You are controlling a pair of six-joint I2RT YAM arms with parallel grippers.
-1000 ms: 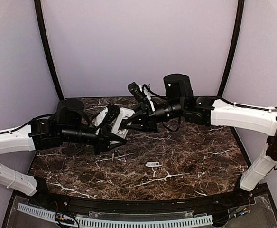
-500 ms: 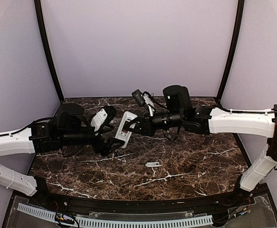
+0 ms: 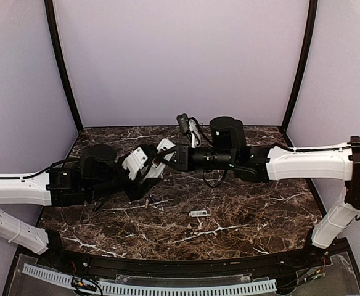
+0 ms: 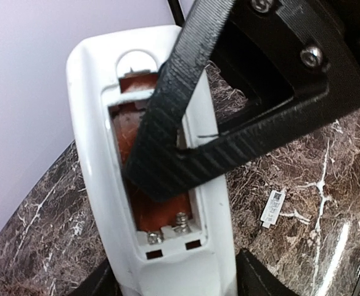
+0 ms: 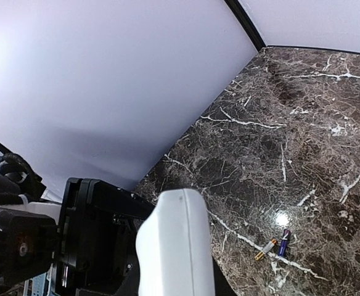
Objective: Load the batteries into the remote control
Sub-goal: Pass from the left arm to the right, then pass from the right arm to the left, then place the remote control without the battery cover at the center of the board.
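Note:
The remote control [image 4: 100,185] is held above the table with its back to the left wrist camera. Its battery recess [image 4: 167,213] is open, showing an orange floor and two spring contacts. My right gripper [image 3: 161,158] is shut on the remote, one black finger [image 4: 167,129] lying across the recess. My left gripper [image 4: 174,288] has its jaws open round the remote's lower end. Two batteries lie on the table, a dark blue one [image 5: 283,243] and a gold-tipped one [image 5: 266,249]. In the right wrist view the remote [image 5: 174,246] rises out of the jaws.
A small flat white cover piece [image 3: 198,213] lies on the dark marble table [image 3: 248,203], also in the left wrist view [image 4: 272,206]. Lilac walls close the back and sides. Both arms meet left of centre.
The right arm has turned the remote. The left arm drew back to the left, let go, opened wide, and its jaws now sit round the remote's lower end.

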